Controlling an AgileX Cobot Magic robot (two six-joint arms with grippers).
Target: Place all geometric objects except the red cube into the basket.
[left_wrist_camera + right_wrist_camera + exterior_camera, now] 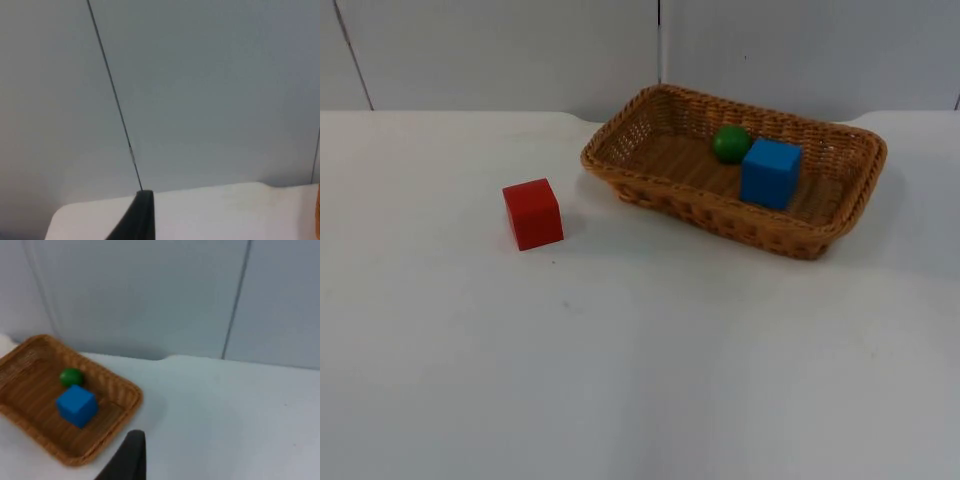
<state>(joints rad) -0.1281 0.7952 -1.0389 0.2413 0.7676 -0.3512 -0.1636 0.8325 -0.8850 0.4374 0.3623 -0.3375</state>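
A wicker basket [720,215] stands at the back right of the table, with a green ball [730,143] and a blue cube [770,172] inside it, touching each other. A red cube [533,213] sits on the white table to the left of the basket, apart from it. My right gripper [131,457] is held up beyond the basket's [107,377] right end, looking onto the ball [71,376] and the blue cube [76,405]. My left gripper [141,217] is raised and faces the partition wall over the table's back edge. Both arms wait, away from the objects.
The grey partition wall [520,50] closes off the table at the back. White table top [640,380] spreads in front of the basket and the red cube.
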